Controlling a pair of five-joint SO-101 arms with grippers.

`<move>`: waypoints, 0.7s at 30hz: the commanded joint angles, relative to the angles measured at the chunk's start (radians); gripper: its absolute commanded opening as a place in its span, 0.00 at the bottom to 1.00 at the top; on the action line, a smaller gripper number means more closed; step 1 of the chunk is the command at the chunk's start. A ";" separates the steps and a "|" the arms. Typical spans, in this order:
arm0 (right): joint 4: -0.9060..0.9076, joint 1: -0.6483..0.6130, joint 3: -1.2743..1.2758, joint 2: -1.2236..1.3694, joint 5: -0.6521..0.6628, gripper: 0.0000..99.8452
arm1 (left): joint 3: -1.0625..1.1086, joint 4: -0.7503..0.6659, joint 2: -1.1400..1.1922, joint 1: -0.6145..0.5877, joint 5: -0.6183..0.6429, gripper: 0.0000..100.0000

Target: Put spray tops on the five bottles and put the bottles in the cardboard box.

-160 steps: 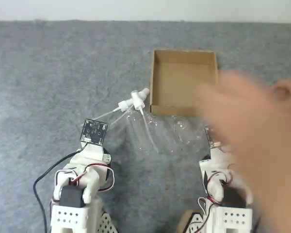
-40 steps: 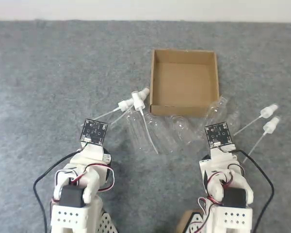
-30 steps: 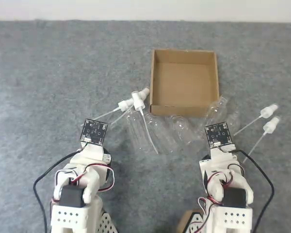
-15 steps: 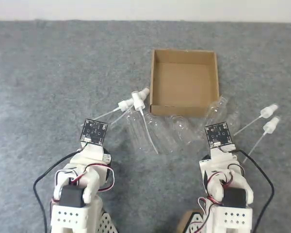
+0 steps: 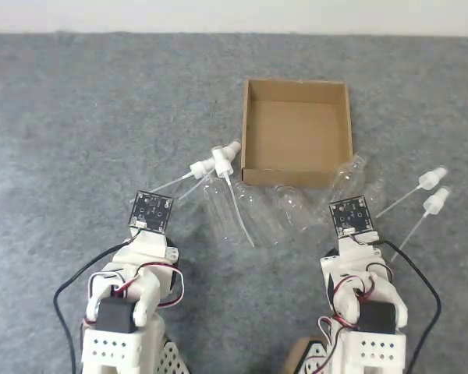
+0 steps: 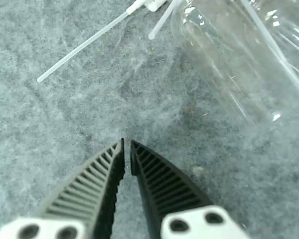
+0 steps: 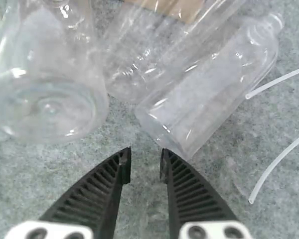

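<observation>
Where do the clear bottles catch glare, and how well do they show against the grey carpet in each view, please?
High view: the bottles almost melt into the carpet, only faint glints; the white spray tops stand out. Left wrist view: small bright glints on the bottle. Right wrist view: strong white streaks on the bottles.

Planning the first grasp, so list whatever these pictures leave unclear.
High view: the number of clear bottles; they overlap and are see-through against the carpet.
Left wrist view: the spray tops; the picture edge cuts off their heads.
Right wrist view: the cardboard box; bottles and the edge hide nearly all of it.
</observation>
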 commanded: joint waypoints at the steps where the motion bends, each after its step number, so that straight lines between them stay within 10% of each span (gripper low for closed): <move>1: 0.001 0.008 0.018 -0.021 0.012 0.08 | -0.012 0.003 -0.020 0.006 0.003 0.01; 21: -0.039 0.007 0.018 -0.021 0.011 0.08 | -0.012 0.003 -0.020 0.012 0.003 0.01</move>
